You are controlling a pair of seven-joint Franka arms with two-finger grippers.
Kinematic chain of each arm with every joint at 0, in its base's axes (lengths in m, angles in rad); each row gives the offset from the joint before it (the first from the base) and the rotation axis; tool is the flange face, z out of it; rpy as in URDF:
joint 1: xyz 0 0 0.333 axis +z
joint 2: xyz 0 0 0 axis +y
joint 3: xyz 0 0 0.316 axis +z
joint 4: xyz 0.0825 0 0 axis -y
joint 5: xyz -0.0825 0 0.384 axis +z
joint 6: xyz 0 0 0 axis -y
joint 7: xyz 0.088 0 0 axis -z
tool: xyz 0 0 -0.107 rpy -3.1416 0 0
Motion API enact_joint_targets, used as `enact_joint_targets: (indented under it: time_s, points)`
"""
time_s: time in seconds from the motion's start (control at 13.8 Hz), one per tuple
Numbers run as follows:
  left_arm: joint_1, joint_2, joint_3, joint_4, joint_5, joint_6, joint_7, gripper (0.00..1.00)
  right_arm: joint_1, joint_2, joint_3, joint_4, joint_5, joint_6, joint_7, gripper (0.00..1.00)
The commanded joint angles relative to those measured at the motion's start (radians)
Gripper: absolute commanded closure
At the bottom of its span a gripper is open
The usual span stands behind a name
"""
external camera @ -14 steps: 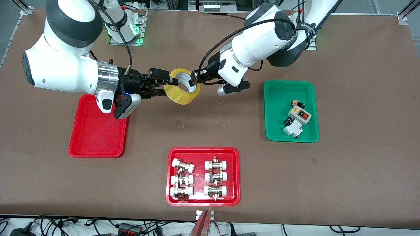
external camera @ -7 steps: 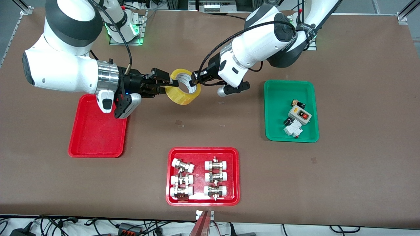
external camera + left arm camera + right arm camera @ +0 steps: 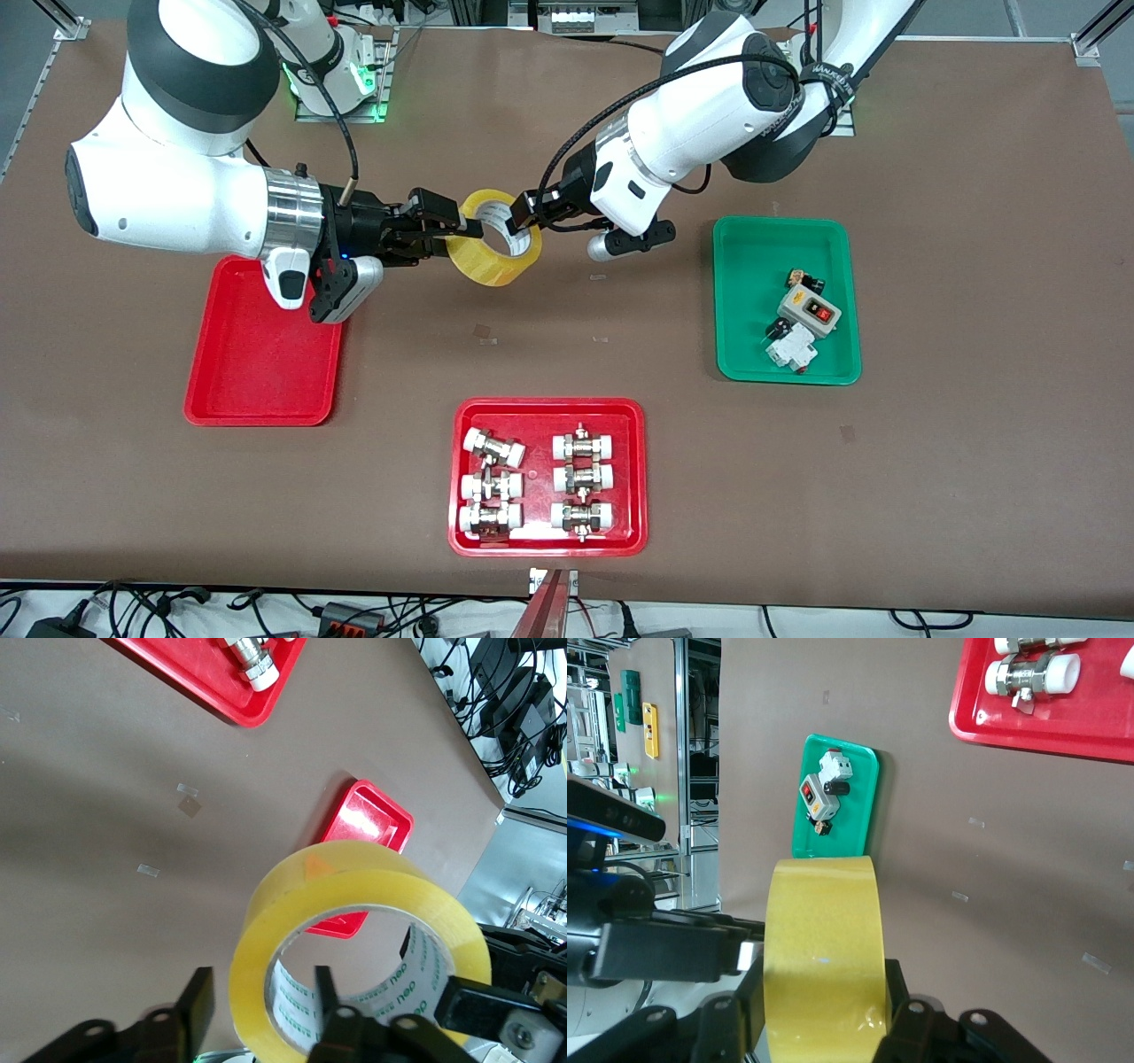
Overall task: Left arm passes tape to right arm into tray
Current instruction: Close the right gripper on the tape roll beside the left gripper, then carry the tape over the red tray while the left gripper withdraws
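The yellow tape (image 3: 483,266) hangs in the air over the bare table, between the plain red tray (image 3: 261,354) and the green tray. My right gripper (image 3: 456,232) is shut on it, and in the right wrist view the roll (image 3: 824,930) fills the space between that gripper's (image 3: 822,992) jaws. My left gripper (image 3: 524,215) is open and straddles the roll's wall. In the left wrist view a gap shows between the tape (image 3: 266,930) and the fingers (image 3: 197,1001) of that gripper (image 3: 260,992). The red tray (image 3: 368,819) shows past the roll.
A green tray (image 3: 753,257) with switches and a breaker lies toward the left arm's end. A red tray (image 3: 540,416) of white-capped metal fittings sits nearer to the front camera. Small tape scraps (image 3: 485,334) dot the brown table.
The right gripper has closed on the tape, and the left gripper's jaws have then come apart off the roll's wall. Both arms have barely shifted.
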Motion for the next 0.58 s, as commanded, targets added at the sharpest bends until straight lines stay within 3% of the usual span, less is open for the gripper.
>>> enact_joint_targets:
  time_s: [0.0,0.51]
  points:
    - [0.008,-0.011,-0.004,-0.003,-0.017,-0.01,0.019,0.06,0.001,0.006,-0.006,0.019,0.008,-0.004,-0.025,0.7]
    - [0.165,-0.111,0.0,-0.006,-0.002,-0.292,0.079,0.0,-0.058,0.07,-0.018,0.012,-0.005,-0.005,-0.042,0.7]
